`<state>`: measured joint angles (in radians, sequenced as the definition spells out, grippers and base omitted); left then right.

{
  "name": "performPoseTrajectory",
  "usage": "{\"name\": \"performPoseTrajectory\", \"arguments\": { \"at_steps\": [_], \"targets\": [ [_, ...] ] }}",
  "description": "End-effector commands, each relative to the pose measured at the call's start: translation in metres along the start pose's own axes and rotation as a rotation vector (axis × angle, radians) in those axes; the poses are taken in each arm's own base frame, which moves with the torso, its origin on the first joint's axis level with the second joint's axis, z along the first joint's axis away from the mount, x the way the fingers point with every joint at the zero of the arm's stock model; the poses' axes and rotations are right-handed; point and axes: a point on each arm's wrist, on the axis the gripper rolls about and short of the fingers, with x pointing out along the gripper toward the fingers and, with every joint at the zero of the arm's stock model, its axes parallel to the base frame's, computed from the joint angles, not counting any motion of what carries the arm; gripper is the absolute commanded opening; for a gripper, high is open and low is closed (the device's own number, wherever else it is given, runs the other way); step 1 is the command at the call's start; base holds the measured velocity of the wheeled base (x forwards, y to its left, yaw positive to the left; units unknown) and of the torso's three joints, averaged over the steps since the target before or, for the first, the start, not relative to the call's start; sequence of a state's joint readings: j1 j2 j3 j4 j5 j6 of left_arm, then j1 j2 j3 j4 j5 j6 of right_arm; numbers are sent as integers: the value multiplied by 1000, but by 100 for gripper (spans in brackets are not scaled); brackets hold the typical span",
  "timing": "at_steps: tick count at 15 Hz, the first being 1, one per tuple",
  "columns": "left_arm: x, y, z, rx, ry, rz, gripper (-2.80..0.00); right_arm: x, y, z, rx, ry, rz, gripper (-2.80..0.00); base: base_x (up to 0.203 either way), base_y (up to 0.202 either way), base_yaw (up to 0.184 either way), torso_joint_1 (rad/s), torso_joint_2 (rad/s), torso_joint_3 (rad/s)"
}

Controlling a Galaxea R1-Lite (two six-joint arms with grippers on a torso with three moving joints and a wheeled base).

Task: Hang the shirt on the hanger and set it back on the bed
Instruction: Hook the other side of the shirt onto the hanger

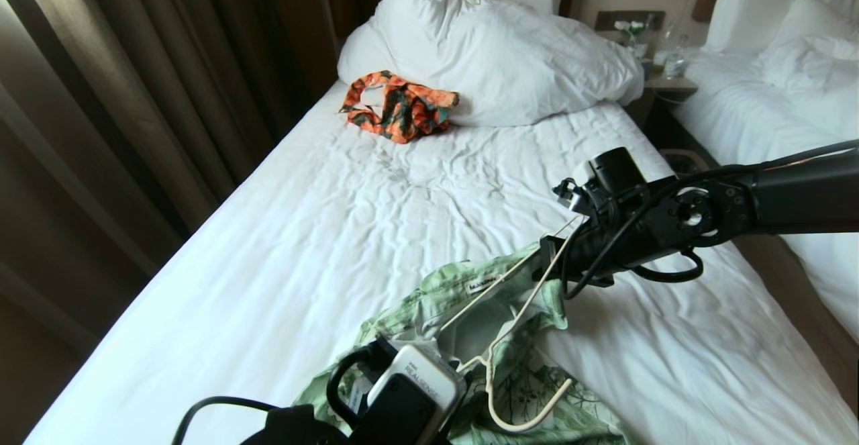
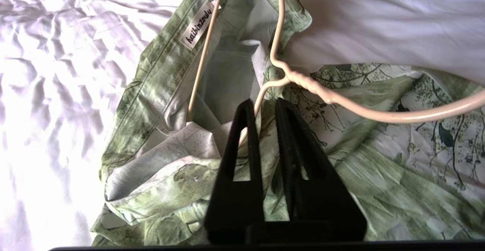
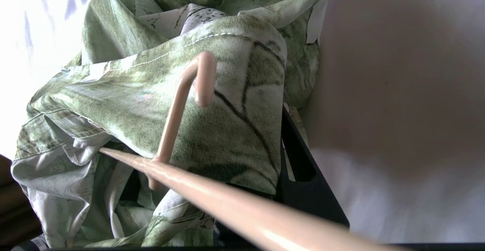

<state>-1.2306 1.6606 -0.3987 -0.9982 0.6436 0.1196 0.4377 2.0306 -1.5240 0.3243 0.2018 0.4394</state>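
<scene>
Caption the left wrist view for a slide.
Cream hanger threaded through the green shirt collar on the bed.

A hotel-like bedroom: two white beds [image 1: 322,230] with a nightstand [image 1: 661,82] between them, curtains [image 1: 134,96] beside the nearer bed.

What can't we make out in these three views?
- Right gripper: in the right wrist view the shirt drapes over its fingers; its hold on the shirt is not visible.
- Left gripper: in the head view its own wrist camera hides the fingers.
- Hanger's far end: out of frame in the left wrist view.
- Bed: the foot end is cut off by the head view's lower edge.
</scene>
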Motion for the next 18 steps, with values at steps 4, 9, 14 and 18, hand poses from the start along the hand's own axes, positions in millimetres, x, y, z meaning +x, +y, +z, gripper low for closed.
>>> {"name": "performPoseTrajectory", "arguments": {
  "at_steps": [4,9,14,18],
  "targets": [
    [-3,1,-14,13,23,-30,0,2,-2,8,50,17,16,-280,0,0,0,0,0,0],
    [10,-6,-7,-44,-52,-39,0,6,1,11,50,26,25,-280,0,0,0,0,0,0],
    [35,-15,-9,-79,-106,-44,0,0,3,16,48,12,33,-280,0,0,0,0,0,0],
    [40,-18,-4,-96,-134,-37,0,0,4,16,50,22,37,-280,0,0,0,0,0,0]
  ]
}}
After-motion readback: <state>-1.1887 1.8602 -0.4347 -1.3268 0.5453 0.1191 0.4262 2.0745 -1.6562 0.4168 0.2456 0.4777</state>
